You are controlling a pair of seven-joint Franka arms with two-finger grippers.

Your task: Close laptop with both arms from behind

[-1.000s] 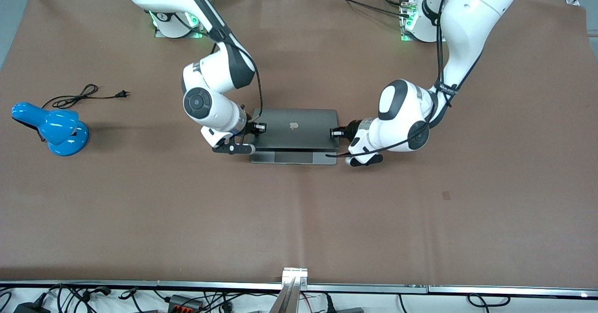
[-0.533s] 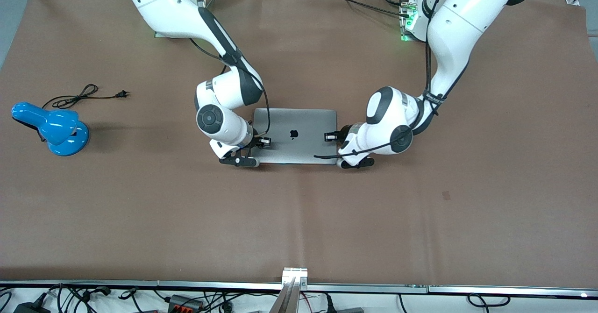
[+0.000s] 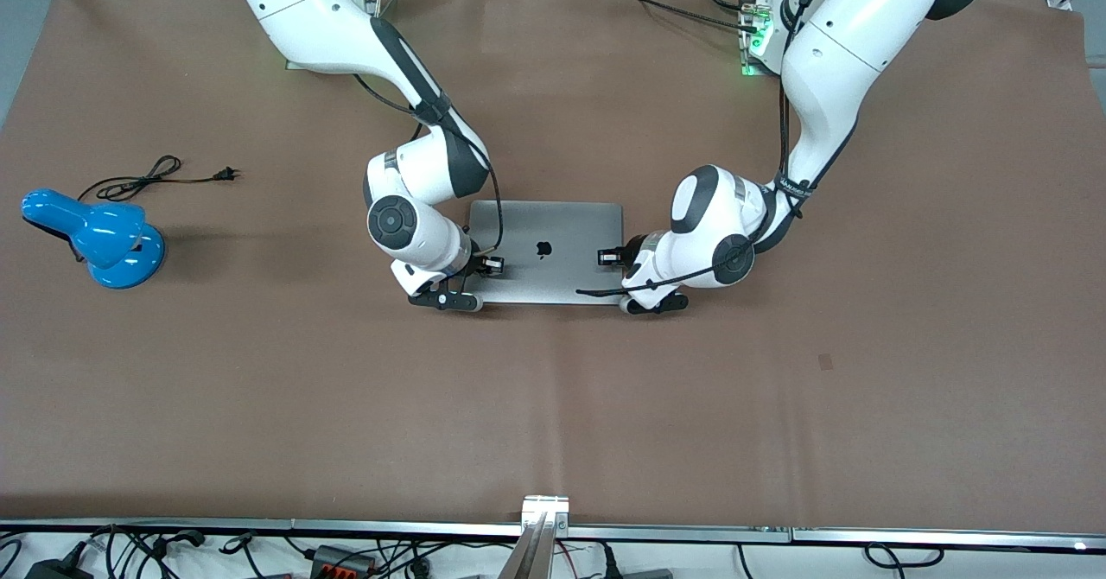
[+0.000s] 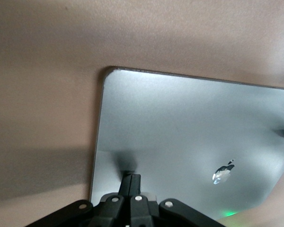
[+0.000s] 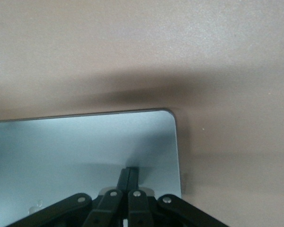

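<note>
a blue lamp [image 3: 95, 238] sits on the brown table [image 3: 259, 389] well toward the right arm's end from the laptop [image 3: 553, 233], and its black cord [image 3: 147, 177] lies coiled just beside it, a little farther from the front camera. the laptop itself lies flat near the middle of the table with its silver lid down on the base (the black apple logo [image 3: 543, 248] faces up), so no keyboard or screen shows. the right arm [image 3: 406, 173] reaches down from its base to the laptop's end nearest the lamp, and the right gripper [image 3: 491, 263] rests on the lid near that end; in the right wrist view its fingers [image 5: 128, 177] are pressed together with nothing between them, their tips touching the lid [image 5: 85, 151] close to a rounded corner. the left arm [image 3: 778, 147] comes down to the laptop's other end, and the left gripper [image 3: 608, 257] sits on the lid there, on the side of the logo away from the lamp. in the left wrist view its fingers [image 4: 128, 182] are likewise closed on nothing, tips against the lid [image 4: 180, 123], with the logo [image 4: 223, 172] near them. both grippers lie on the half of the lid nearer the front camera.
</note>
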